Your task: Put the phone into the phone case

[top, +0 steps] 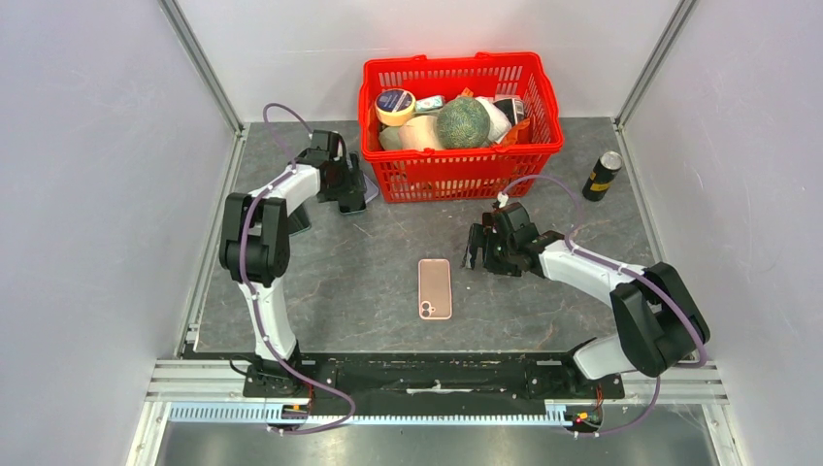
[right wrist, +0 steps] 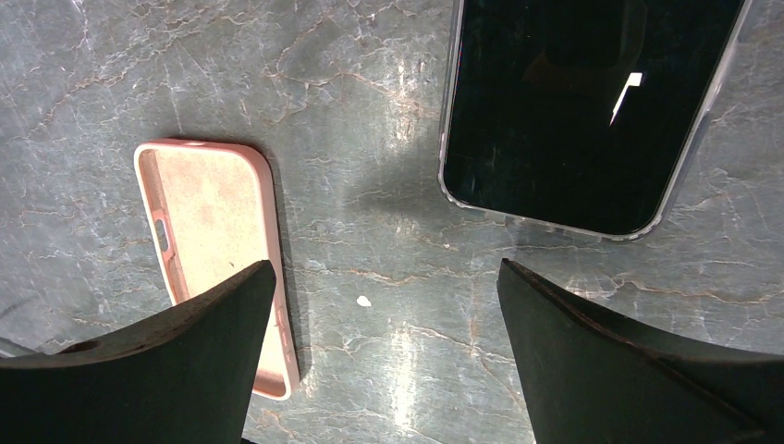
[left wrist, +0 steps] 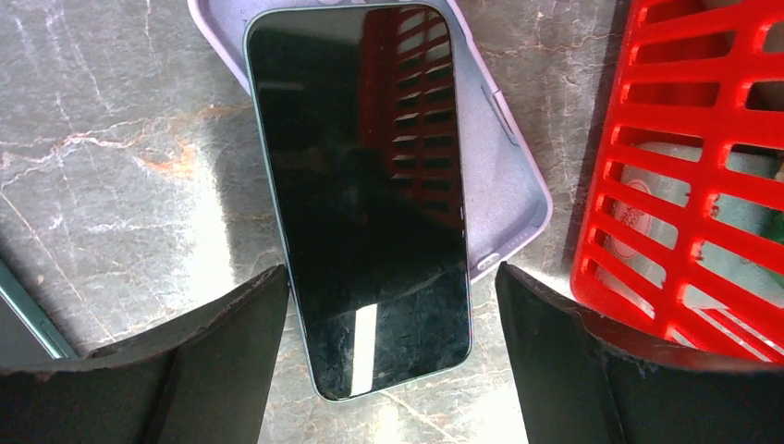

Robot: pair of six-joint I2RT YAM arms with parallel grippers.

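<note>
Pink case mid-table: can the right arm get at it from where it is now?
Probably yes. The right gripper is open just beside the pink case, with only bare table between them. The case lies flat and empty, with nothing on top of it.

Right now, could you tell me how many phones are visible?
2: one phone lies askew on the lavender case by the red basket; another phone lies screen-up near the pink case. More may be hidden.
</note>
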